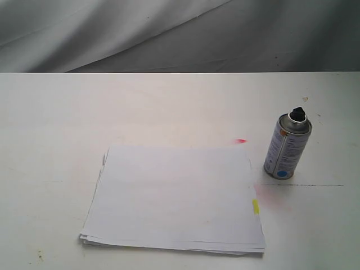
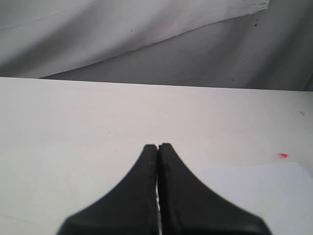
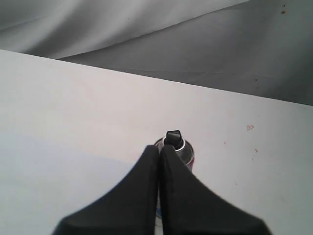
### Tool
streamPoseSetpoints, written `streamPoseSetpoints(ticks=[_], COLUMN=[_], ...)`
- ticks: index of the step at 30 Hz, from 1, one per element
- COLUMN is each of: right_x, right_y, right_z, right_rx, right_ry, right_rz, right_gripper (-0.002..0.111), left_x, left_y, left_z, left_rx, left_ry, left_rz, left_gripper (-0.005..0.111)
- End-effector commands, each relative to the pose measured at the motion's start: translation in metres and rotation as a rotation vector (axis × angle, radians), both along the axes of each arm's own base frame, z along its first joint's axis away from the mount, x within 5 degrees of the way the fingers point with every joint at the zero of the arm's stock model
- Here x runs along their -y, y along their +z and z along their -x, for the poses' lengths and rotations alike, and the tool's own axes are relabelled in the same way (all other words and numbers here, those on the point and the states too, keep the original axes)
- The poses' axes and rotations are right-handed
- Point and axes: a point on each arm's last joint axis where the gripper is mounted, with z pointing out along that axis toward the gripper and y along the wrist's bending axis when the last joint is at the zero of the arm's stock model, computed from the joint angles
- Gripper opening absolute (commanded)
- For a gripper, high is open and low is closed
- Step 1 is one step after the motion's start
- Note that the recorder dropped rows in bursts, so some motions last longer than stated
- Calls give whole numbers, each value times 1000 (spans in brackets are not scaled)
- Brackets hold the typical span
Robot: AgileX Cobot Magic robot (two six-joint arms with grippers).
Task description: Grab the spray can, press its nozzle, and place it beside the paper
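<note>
The spray can (image 1: 287, 148) stands upright on the white table, just right of the paper (image 1: 175, 194), with its black nozzle (image 1: 297, 114) on top. A small yellow tab (image 1: 255, 206) marks the paper's right edge. Neither gripper shows in the exterior view. In the right wrist view my right gripper (image 3: 159, 147) is shut and empty, and the spray can (image 3: 182, 151) with its nozzle (image 3: 173, 137) peeks out just beyond the fingertips. My left gripper (image 2: 157, 146) is shut with nothing in it, over bare table, with a corner of the paper (image 2: 259, 191) beside it.
A grey cloth backdrop (image 1: 180, 34) hangs behind the table's far edge. A small red mark (image 1: 241, 140) and a faint pink stain (image 1: 270, 194) lie on the tabletop near the can. A thin dark line (image 1: 309, 185) runs to the right of the can's base.
</note>
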Motion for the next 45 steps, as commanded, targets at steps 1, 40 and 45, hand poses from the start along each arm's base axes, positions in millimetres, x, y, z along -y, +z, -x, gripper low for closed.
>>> streamPoseSetpoints(ticks=[1,40,45], right_x=[5,37,37], right_y=[-4,-111,-111], right_z=[3,58,58], right_rx=[38,207,209], right_ry=[-9,-345,-345], right_rz=[85,11,10], right_gripper=[0,0,0], left_x=[1,2,6], left_y=[-1,0,2], left_z=[1,1,3], left_rx=[1,5,20], left_ry=[0,-6,-24], left_rz=[11,7,-6], left_gripper=[0,0,0])
